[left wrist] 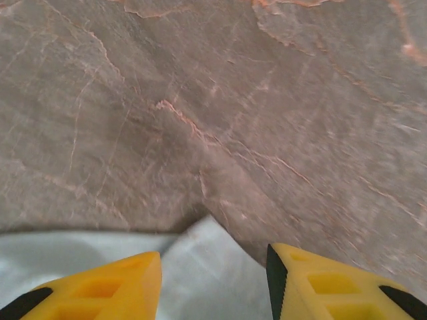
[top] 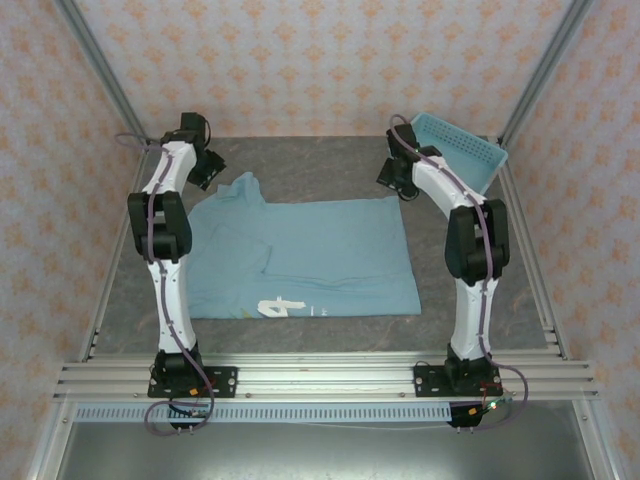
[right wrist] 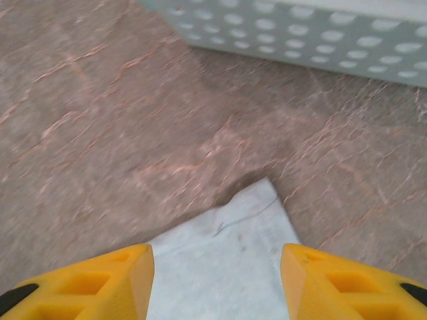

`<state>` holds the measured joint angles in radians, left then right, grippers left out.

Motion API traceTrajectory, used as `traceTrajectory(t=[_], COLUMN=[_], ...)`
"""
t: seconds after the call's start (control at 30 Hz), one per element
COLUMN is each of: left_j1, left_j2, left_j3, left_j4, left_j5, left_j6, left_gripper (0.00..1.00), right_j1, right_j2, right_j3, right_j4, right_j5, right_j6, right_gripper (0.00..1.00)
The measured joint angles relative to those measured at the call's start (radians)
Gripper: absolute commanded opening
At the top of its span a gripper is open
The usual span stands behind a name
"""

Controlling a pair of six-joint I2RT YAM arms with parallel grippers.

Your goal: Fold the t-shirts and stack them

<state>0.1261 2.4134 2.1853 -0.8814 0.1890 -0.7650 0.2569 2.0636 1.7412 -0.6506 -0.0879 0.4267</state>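
Now, both pincers sit at far edge of t-shirt [top: 310, 255], spread flat on table. Left pincer [left wrist: 213, 267]: jaws spread, t-shirt corner below gap between them. Right pincer [right wrist: 215, 257]: jaws spread, other far corner below gap; basket [right wrist: 320, 33] just ahead. T-shirt long axis runs pincer to pincer, so you likely need one corner per arm.

Colour rundown: the t-shirt [top: 320, 250] is a pale, washed-out blue with a white print [top: 280, 308] on it. The table [top: 300, 160] is grey-brown and stone-look, with thin pinkish-orange veins. The basket [top: 455, 145] is a slightly greener light blue, dotted all over with rows of oval holes. The walls [top: 320, 60] are pale pink with a repeating orange flower motif. The left gripper [left wrist: 213, 260] and right gripper [right wrist: 215, 253] are bright yellow with black trim. The left arm [top: 165, 250] and right arm [top: 470, 250] are white with black joints.
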Motion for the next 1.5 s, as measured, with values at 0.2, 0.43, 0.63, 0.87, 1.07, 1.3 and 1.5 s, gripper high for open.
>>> traceTrajectory(t=[0.2, 0.43, 0.63, 0.87, 1.07, 1.3, 1.5], left_j1=[-0.007, -0.027, -0.03, -0.03, -0.03, -0.03, -0.034], left_j2=[0.085, 0.1, 0.123, 0.129, 0.129, 0.128, 0.111], left_j3=[0.053, 0.076, 0.106, 0.111, 0.141, 0.174, 0.174], left_j4=[-0.027, -0.04, -0.05, -0.057, -0.069, -0.073, -0.073], left_j5=[-0.018, -0.04, -0.04, -0.048, -0.067, -0.103, -0.102], left_j6=[0.04, 0.062, 0.084, 0.092, 0.109, 0.109, 0.109], left_gripper=[0.45, 0.37, 0.26, 0.09, 0.0, 0.0, 0.0], right_j1=[0.001, 0.0, 0.0, 0.0, 0.0, 0.0, 0.0], right_j2=[-0.06, -0.064, -0.075, -0.083, -0.086, -0.084, -0.011], right_j3=[-0.066, -0.09, -0.123, -0.147, -0.154, -0.169, -0.138], right_j4=[0.014, 0.016, 0.025, 0.028, 0.04, 0.066, 0.087], right_j5=[-0.023, -0.05, -0.058, -0.059, -0.056, -0.019, 0.026], right_j6=[0.011, 0.021, 0.029, 0.033, 0.033, 0.047, 0.071], right_gripper=[0.54, 0.54, 0.54, 0.54, 0.54, 0.54, 0.56])
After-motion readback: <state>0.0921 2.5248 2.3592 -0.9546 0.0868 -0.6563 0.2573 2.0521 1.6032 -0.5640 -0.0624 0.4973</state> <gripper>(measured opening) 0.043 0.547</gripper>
